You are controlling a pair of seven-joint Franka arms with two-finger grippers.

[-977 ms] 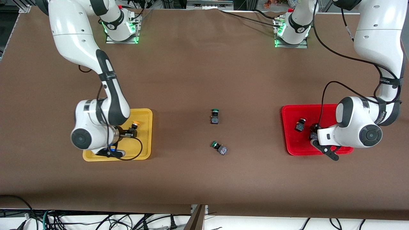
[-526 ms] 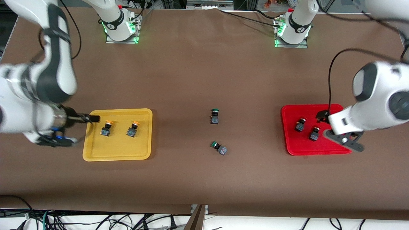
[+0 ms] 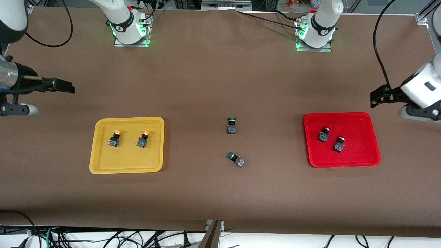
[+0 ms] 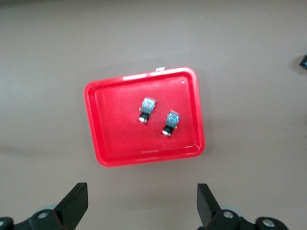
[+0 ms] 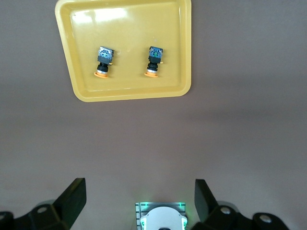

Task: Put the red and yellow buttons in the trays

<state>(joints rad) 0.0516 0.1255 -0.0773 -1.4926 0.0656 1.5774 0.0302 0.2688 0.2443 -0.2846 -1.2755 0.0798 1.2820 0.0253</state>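
Left hand [image 3: 378, 96] and right hand [image 3: 63, 86] both spread, empty, seemingly raised over bare table [image 3: 213, 79].

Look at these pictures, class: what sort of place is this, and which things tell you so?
Probably a robotics lab or test bench. Two arm bases are bolted to a brown table, cables hang at its edge, and buttons sit sorted in a yellow tray and a red tray.

Both arms pull up and outward off the trays: the right end effector [image 3: 63, 86] leaves the yellow tray [image 3: 100, 165] for the upper left of the frame, the left end effector [image 3: 378, 97] quits the red tray [image 3: 365, 119] for the right edge, each with fingers spread and empty.
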